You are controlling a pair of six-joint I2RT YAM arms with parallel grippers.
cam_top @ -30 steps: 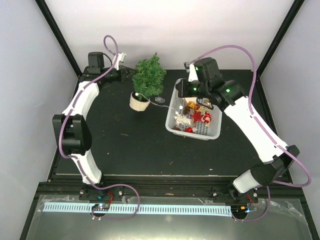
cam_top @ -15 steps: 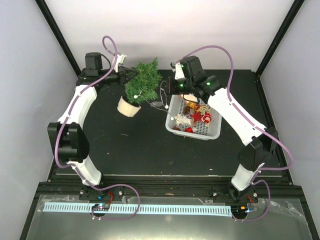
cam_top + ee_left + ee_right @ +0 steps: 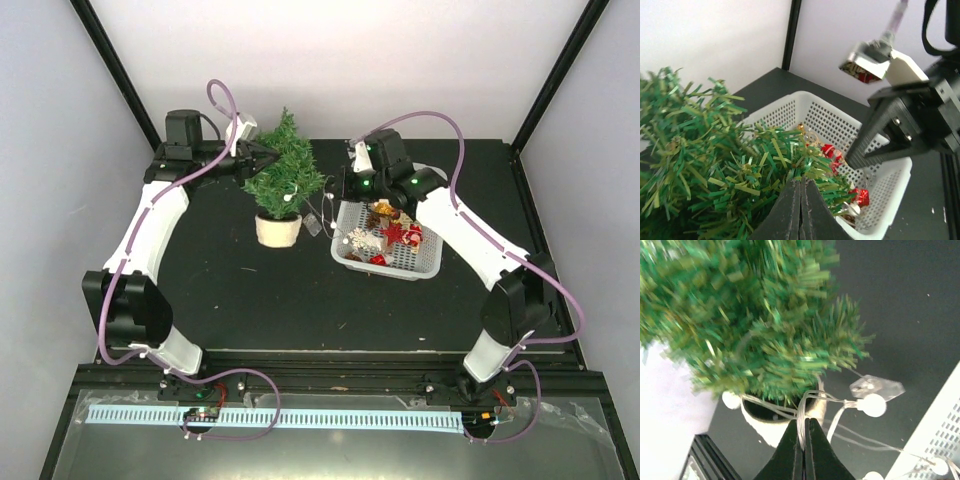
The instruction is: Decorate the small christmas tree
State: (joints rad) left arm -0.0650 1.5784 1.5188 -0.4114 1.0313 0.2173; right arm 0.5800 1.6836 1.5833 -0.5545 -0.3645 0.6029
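Btwn left gripper's jaws, small christmas tree [image 3: 285, 180], upright

A white perforated plastic basket [image 3: 400, 268] sits on the black table [image 3: 260, 300], right of centre. Inside it lie a red star ornament [image 3: 394, 233], a white snowflake ornament [image 3: 362, 240] and a gold ornament [image 3: 383, 211]. A clear wire with round white bulbs [image 3: 872, 405] runs from the basket's left rim out over the table.
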